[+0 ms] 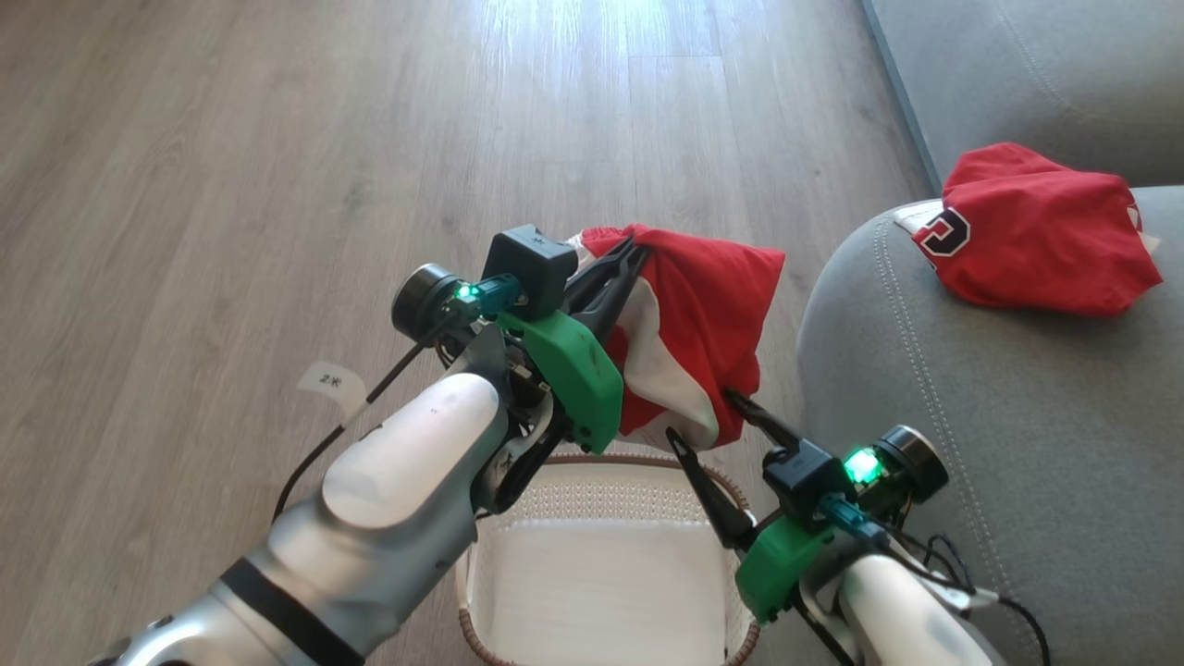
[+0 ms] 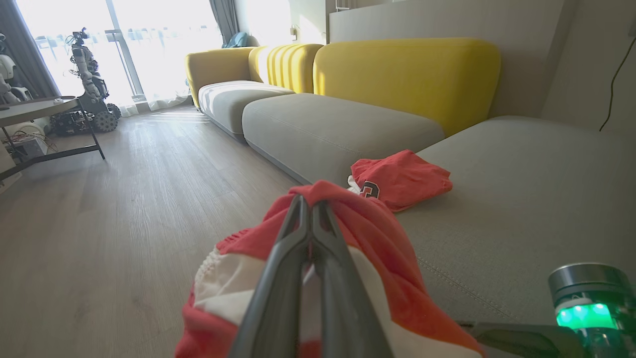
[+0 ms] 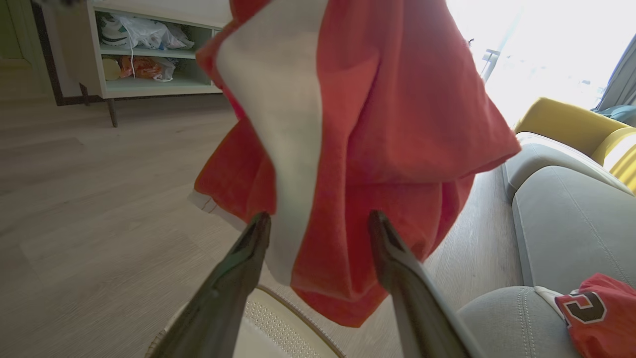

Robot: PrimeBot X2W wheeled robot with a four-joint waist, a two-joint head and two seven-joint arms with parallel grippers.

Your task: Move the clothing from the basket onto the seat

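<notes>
Clothing (image 1: 703, 305), red with white panels, hangs bunched from closed left fingers (image 1: 612, 276) above the basket (image 1: 601, 495); right fingers (image 1: 714, 495) open.

Left of the left gripper (image 1: 636, 250) the floor (image 1: 231, 185) lies open. To its right the seat (image 1: 1017, 444) has bare cushion, with a red jersey (image 1: 1036, 231) lying beyond. Beneath it, the hanging clothing (image 1: 703, 305), the splayed right gripper (image 1: 698, 413) and the basket (image 1: 610, 490) block the way down.

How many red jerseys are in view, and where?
2. One jersey hangs from the shut left gripper above the basket; the other jersey lies on the grey sofa. The arms hide part of the basket, so more could be inside.
</notes>
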